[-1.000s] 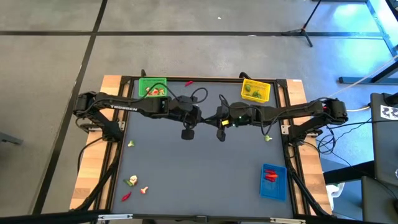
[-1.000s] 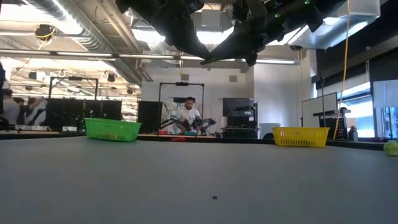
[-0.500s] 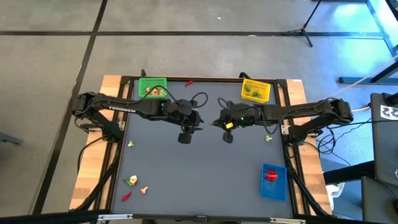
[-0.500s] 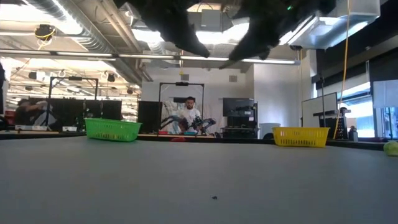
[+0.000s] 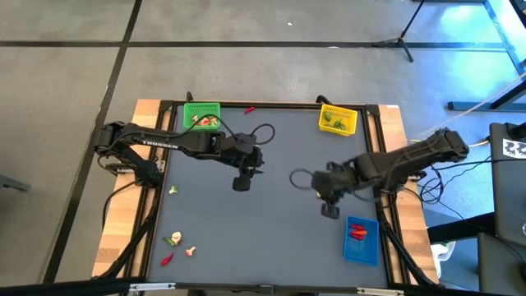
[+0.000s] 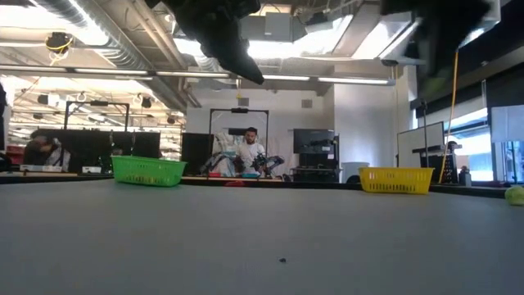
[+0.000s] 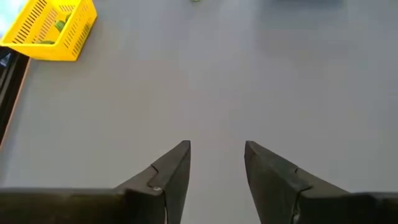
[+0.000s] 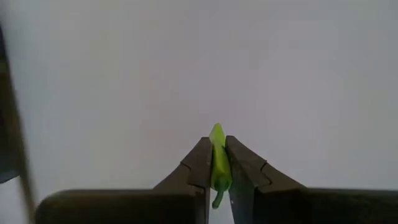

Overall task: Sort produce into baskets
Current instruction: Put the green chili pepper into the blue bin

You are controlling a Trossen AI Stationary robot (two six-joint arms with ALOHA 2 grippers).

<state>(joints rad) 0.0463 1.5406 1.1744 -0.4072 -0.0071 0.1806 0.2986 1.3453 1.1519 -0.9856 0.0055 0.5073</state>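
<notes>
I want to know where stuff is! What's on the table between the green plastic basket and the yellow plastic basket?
A red chili-like piece lies between green basket and yellow basket, seen in the high view.

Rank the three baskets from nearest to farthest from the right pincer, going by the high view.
From the right pincer:
1. Blue basket, just beside it, at the table's near right corner.
2. Yellow basket, at the far right edge.
3. Green basket, across the table at the far left.

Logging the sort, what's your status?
Left hand open, empty, above mid-table. Right hand shut on green piece, near blue basket. Nothing in the way.
</notes>
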